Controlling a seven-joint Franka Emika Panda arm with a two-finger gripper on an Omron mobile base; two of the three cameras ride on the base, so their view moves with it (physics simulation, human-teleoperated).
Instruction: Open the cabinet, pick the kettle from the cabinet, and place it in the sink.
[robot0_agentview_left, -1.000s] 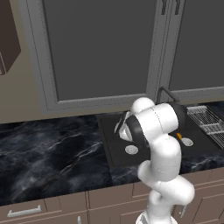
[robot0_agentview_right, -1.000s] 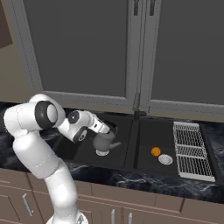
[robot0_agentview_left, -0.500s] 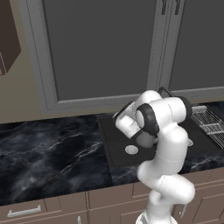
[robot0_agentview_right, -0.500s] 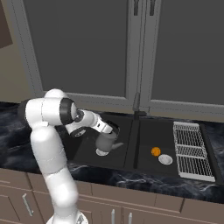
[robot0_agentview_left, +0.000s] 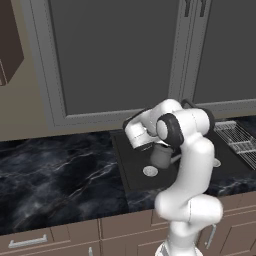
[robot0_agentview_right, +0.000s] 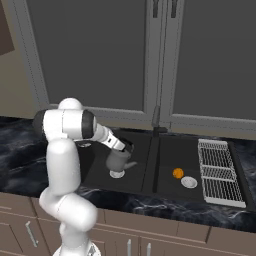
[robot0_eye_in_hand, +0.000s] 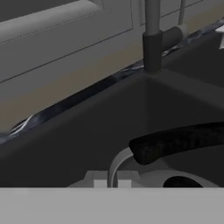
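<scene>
A grey kettle (robot0_agentview_left: 161, 156) with a black handle (robot0_eye_in_hand: 175, 141) is upright over the left basin of the dark sink (robot0_agentview_left: 131, 172), just above the round silver drain disc (robot0_agentview_right: 117, 174). My gripper (robot0_agentview_right: 126, 148) comes down on the kettle's top from the left and is shut on the kettle (robot0_agentview_right: 118, 160). In the hand view my gripper (robot0_eye_in_hand: 112, 180) has its tips close together at the kettle's rim, the handle arching just beyond them. A brown cabinet (robot0_agentview_left: 10, 45) edge shows at the upper left.
A dark faucet (robot0_agentview_right: 156, 117) stands behind the sink's divider. The right basin holds a small orange thing (robot0_agentview_right: 177, 173) and a white disc (robot0_agentview_right: 189, 182). A grey wire dish rack (robot0_agentview_right: 217, 170) lies on the right. Black marble counter (robot0_agentview_left: 55, 175) stretches left.
The arm's elbow has swung round above the sink while the hand stayed on the kettle. The kettle has hardly shifted over the left basin.
</scene>
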